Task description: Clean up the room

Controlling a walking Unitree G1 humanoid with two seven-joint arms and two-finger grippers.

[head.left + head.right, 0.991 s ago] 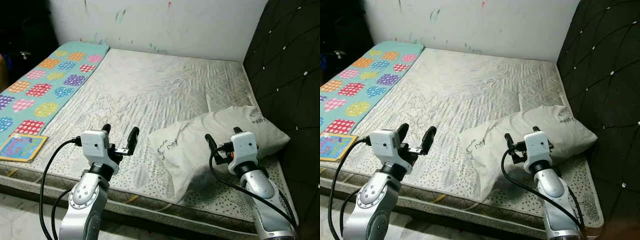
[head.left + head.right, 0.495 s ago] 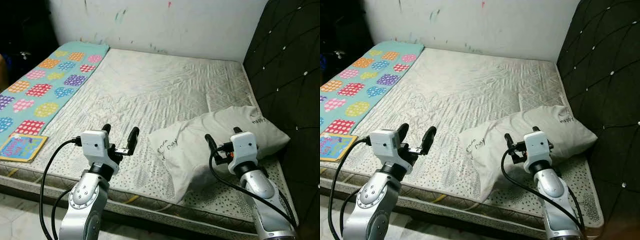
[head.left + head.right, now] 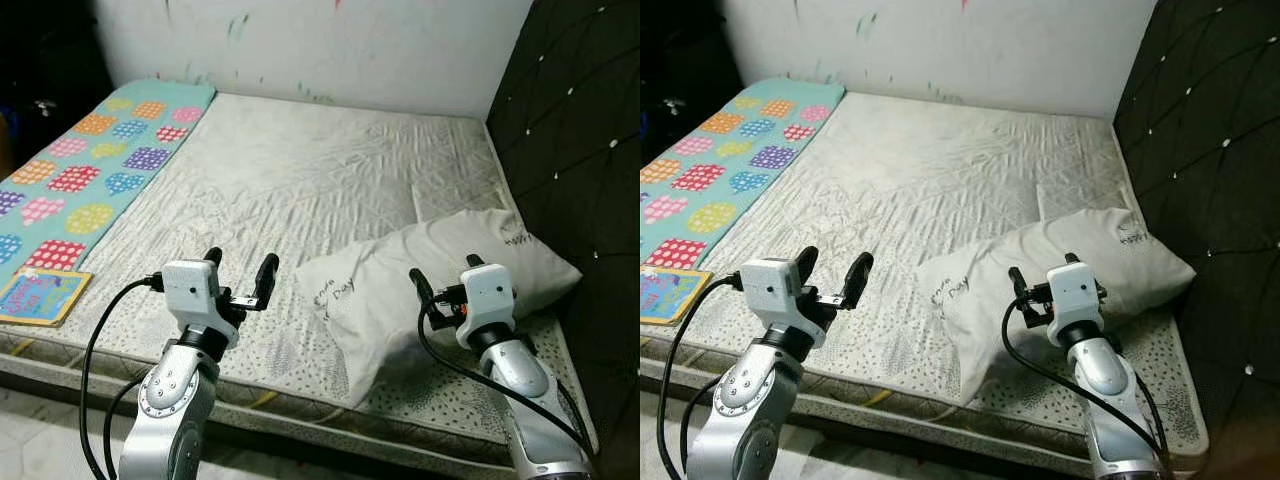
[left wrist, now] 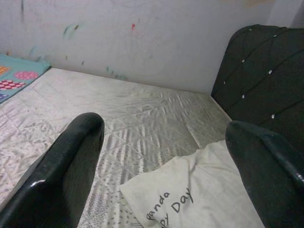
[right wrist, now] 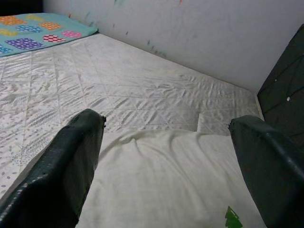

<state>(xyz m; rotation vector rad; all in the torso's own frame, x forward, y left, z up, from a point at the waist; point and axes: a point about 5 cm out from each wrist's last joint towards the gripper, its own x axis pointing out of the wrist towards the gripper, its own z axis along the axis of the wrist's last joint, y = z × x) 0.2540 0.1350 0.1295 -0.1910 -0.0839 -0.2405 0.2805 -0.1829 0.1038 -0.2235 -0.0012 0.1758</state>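
White pillow (image 3: 440, 275) lies lower right on our mattress (image 3: 300, 180); our left gripper (image 3: 240, 275) and right gripper (image 3: 445, 280) hover spread, apparently grasping nothing.

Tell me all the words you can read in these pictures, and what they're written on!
"Panda ... Day" on the near corner of the white pillow; the first letter and the middle of the line are hidden.
A small dark word at the pillow's far corner near the headboard: too small to read.
Colourful lettering on the book lying on the polka-dot mat: too blurred to read.
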